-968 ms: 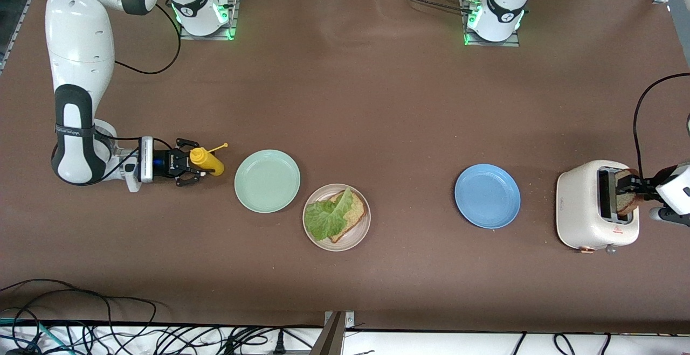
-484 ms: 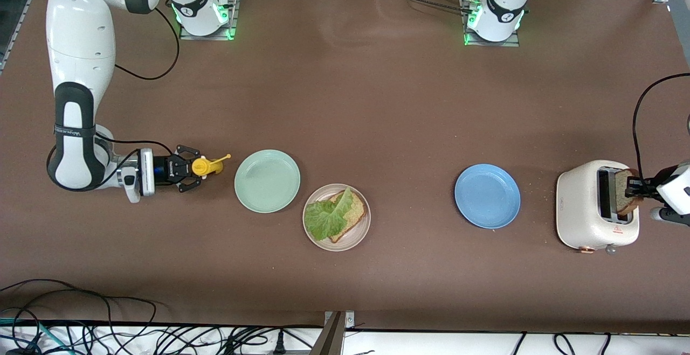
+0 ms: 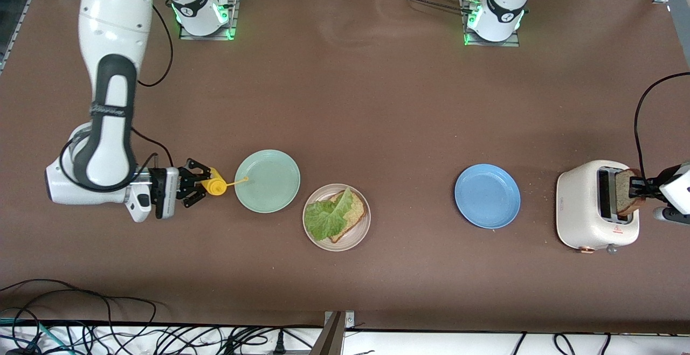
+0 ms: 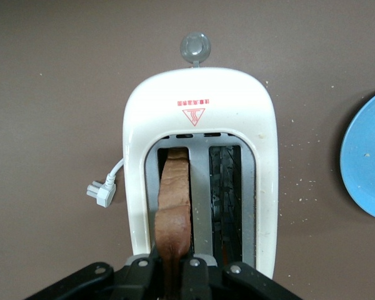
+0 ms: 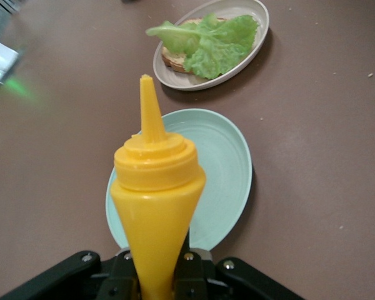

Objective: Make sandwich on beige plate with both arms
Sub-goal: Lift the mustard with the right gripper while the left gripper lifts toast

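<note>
The right pincer (image 3: 200, 186) grips a mustard bottle (image 3: 214, 186), nozzle toward the empty green plate; the left pincer (image 3: 637, 189) clamps the top slice (image 3: 624, 192) in the toaster (image 3: 582, 204).

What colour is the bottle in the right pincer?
Yellow bottle, nozzle included; clearest in the right wrist view.

the beige plate (image 3: 362, 235) sat on the worktop (image 3: 377, 102) between two other plates (image 3: 267, 180) (image 3: 487, 195), nearer the camera; the toaster (image 3: 582, 209) stood at the left arm's end.
</note>
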